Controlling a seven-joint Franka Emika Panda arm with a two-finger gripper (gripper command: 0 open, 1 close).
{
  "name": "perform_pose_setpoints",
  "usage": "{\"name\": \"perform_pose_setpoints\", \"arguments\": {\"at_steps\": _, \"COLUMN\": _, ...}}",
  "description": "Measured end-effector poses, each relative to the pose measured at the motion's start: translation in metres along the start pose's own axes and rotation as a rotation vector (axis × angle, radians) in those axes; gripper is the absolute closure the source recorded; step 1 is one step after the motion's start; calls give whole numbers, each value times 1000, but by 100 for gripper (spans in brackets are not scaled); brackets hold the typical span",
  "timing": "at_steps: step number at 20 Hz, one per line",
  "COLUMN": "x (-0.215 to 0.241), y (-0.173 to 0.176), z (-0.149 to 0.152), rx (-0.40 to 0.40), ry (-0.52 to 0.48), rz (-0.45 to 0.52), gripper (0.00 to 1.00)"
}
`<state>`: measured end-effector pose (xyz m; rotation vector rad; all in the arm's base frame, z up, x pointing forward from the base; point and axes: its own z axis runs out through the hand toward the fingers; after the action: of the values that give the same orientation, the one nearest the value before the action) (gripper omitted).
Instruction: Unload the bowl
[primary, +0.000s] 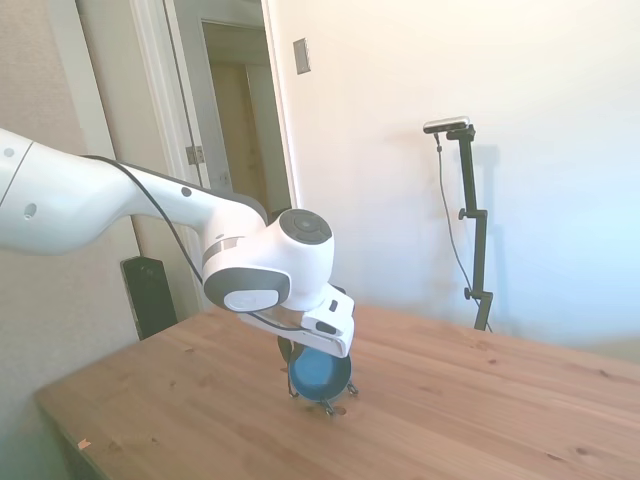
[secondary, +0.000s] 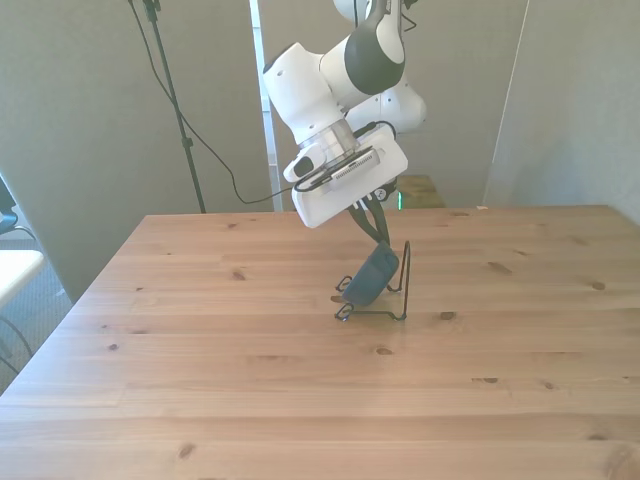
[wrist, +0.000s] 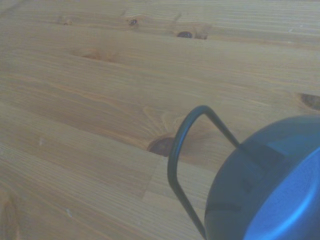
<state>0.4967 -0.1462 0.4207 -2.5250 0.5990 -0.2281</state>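
The dark blue bowl (secondary: 370, 278) stands on edge, leaning in a thin black wire rack (secondary: 404, 290) in the middle of the wooden table (secondary: 200, 380). My gripper (secondary: 382, 240) reaches down from above, its two dark fingers meeting at the bowl's upper rim, and looks shut on it. In the side view the white hand covers the top of the bowl (primary: 318, 375), and the rack's feet (primary: 345, 387) show below it. The wrist view shows the bowl (wrist: 270, 185) from close by, with a loop of the rack's wire (wrist: 175, 150) beside it.
A dark speaker-like box (primary: 148, 295) stands on the floor beyond the table's far corner in the side view. Bare wood surrounds the rack on all sides.
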Motion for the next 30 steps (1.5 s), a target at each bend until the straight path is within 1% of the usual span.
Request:
{"name": "perform_pose_setpoints", "arguments": {"at_steps": 9, "x": -27, "y": -22, "z": -35, "rx": 31, "ry": 47, "rz": -54, "gripper": 100}}
{"name": "perform_pose_setpoints", "arguments": {"at_steps": 14, "x": -63, "y": -44, "z": -33, "rx": -18, "ry": 35, "rz": -86, "gripper": 100}}
{"name": "perform_pose_setpoints", "arguments": {"at_steps": 19, "x": -120, "y": -74, "z": -15, "rx": -77, "ry": 34, "rz": -110, "gripper": 100}}
{"name": "perform_pose_setpoints", "arguments": {"at_steps": 22, "x": -148, "y": -83, "z": 3, "rx": -131, "ry": 34, "rz": -107, "gripper": 100}}
{"name": "perform_pose_setpoints", "arguments": {"at_steps": 26, "x": -171, "y": -80, "z": 28, "rx": -221, "ry": 25, "rz": -86, "gripper": 100}}
{"name": "perform_pose_setpoints", "arguments": {"at_steps": 30, "x": -178, "y": -69, "z": 44, "rx": -275, "ry": 13, "rz": -57, "gripper": 100}}
